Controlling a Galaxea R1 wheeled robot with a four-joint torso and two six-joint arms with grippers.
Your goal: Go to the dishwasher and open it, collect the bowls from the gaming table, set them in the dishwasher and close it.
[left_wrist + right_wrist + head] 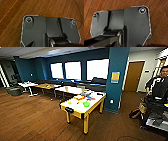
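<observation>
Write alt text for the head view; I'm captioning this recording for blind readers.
A white-topped gaming table with yellow edge and legs stands on a wooden floor, with a green bowl and colourful games on it. Behind are teal walls, bright windows and desks; a person stands at right.

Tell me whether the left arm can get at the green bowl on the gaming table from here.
Probably not. The green bowl sits on the gaming table across a stretch of wooden floor, and the left wrist view looks down on floor alone.
</observation>
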